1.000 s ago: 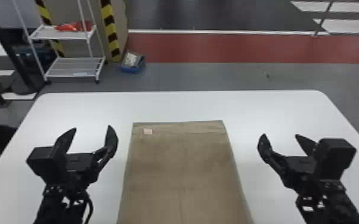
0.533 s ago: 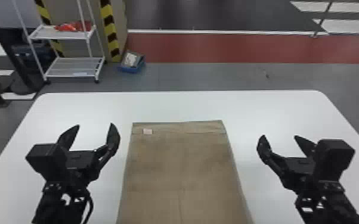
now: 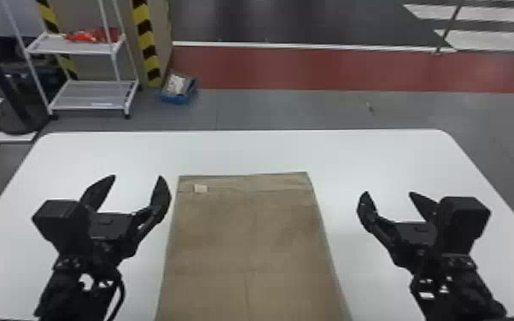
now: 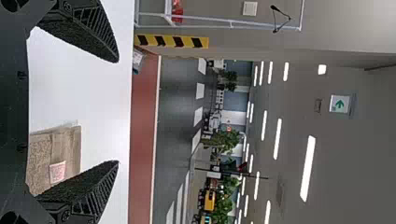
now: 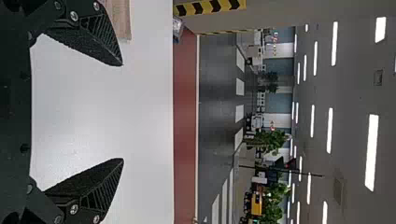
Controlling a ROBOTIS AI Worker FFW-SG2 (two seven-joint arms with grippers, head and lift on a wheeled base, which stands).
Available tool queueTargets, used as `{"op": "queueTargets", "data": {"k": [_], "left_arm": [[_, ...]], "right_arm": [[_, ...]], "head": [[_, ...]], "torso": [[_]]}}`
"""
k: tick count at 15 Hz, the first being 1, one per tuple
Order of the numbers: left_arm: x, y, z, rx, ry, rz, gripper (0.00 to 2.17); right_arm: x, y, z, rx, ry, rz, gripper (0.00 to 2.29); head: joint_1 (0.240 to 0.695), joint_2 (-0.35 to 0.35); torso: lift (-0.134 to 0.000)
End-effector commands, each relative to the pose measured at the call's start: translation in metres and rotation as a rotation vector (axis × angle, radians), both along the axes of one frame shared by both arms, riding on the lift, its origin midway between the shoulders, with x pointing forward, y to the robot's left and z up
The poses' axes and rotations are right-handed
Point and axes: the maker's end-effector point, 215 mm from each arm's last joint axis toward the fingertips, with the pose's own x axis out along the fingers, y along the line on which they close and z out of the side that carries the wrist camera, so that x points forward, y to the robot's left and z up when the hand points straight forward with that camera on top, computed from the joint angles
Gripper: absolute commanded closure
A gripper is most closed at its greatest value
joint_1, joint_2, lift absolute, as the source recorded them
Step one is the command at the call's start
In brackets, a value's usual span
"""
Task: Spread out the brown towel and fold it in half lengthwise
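Observation:
The brown towel (image 3: 243, 239) lies flat on the table as a long rectangle, with a small pale label near its far left corner and its near end cut off by the head view's bottom edge. Left of it my left gripper (image 3: 137, 181) stands open above the table, holding nothing. On the towel's right, a short way off, my right gripper (image 3: 388, 197) is open as well. In the left wrist view the labelled corner of the towel (image 4: 65, 149) shows beside one finger of the left gripper (image 4: 116, 112). A strip of towel (image 5: 122, 18) appears past one finger of the right gripper (image 5: 122, 112).
The white table (image 3: 375, 158) reaches beyond the towel on its far, left and right sides. On the floor behind stand a white wire shelf (image 3: 94, 96) and a blue box (image 3: 179, 89), near a column with yellow and black stripes.
My left gripper has shifted very slightly to the right, toward the towel. The right gripper and the towel look nearly unchanged. A dark shape at the head view's left edge is gone.

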Motion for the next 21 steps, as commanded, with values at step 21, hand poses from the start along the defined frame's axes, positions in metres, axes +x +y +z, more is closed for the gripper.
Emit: {"op": "queueTargets", "data": {"k": [21], "left_arm": [[0.048,-0.080,-0.071,0.117,0.335,-0.322,0.20]], "right_arm": [[-0.005,-0.010,-0.016,0.007,0.024,-0.014,0.17]], "head": [[0.695,-0.148]], "torso": [[-0.125]]}}
